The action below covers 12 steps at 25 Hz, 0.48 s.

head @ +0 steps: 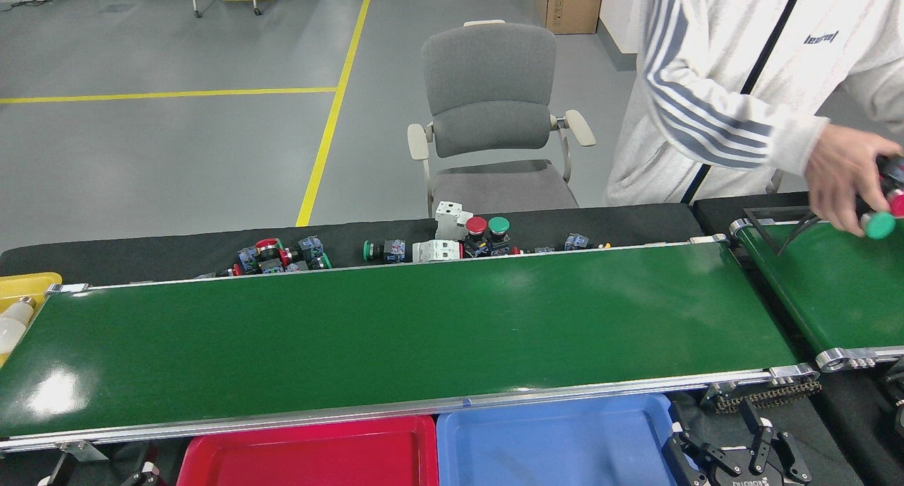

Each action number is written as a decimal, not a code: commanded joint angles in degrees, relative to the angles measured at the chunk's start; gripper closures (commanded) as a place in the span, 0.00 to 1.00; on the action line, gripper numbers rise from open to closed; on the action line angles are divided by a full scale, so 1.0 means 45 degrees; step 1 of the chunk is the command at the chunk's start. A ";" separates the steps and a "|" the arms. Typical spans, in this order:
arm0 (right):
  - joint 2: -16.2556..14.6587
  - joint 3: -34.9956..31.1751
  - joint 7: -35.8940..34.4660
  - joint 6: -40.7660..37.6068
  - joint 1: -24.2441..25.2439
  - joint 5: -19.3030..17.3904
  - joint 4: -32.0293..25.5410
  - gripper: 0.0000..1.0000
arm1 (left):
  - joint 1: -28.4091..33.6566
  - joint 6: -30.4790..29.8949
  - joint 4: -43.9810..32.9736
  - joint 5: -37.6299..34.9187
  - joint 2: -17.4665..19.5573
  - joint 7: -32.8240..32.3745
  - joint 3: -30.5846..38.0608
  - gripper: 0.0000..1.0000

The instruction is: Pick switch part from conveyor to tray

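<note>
Two plastic trays sit side by side at the near edge, a red tray (311, 458) on the left and a blue tray (558, 440) on the right, both cut off by the bottom of the view and both showing only bare floors. Behind them runs the long glossy dark-green conveyor belt (395, 330) with silver side rails; its visible top carries nothing. The switch parts lie beyond its far rail on a black surface (141, 256): a cluster of red, green and blue push-button pieces (279, 255), a white breaker block (452, 221), and a red-capped and a green-capped button (487, 233) standing together. At right, a shorter green belt (833, 288) angles away, and a person's hand (844, 179) in a white striped sleeve holds several buttons, one green-capped (881, 225), just above it. A grey office chair (491, 111) stands on the floor behind. A yellow bin (28, 288) with a white bulb-like item (14, 323) is clipped by the left edge.

The right gripper (734, 458) shows only as black linkages at the bottom right, so I cannot tell how its jaws stand. The left gripper (145, 475) is a mere sliver at the bottom edge, state unreadable
</note>
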 commanded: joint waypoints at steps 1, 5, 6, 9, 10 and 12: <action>-0.0108 -0.0013 -0.0148 -0.0031 -0.0037 -0.0012 -0.0167 0.00 | -0.0004 0.0019 -0.0159 -0.0004 0.0151 0.0083 0.0071 0.00; -0.0108 -0.0013 -0.0187 -0.0090 -0.0018 -0.0012 -0.0186 0.00 | 0.0035 0.0019 -0.0159 -0.0004 0.0112 0.0083 0.0071 0.00; -0.0108 -0.0013 -0.0207 -0.0168 -0.0037 -0.0012 -0.0167 0.00 | 0.0035 0.0019 -0.0178 -0.0004 0.0112 0.0083 0.0071 0.00; -0.0011 -0.0033 -0.0226 -0.0168 -0.0037 -0.0090 -0.0167 0.00 | 0.0035 0.0019 -0.0178 0.0016 0.0132 0.0083 0.0071 0.00; 0.0009 -0.0052 -0.0226 -0.0129 -0.0037 -0.0090 -0.0167 0.00 | 0.0035 0.0019 -0.0178 0.0016 0.0132 0.0083 0.0071 0.00; 0.0009 -0.0072 -0.0226 -0.0129 -0.0037 -0.0149 -0.0167 0.00 | 0.0035 0.0039 -0.0178 0.0016 0.0112 0.0083 0.0090 0.00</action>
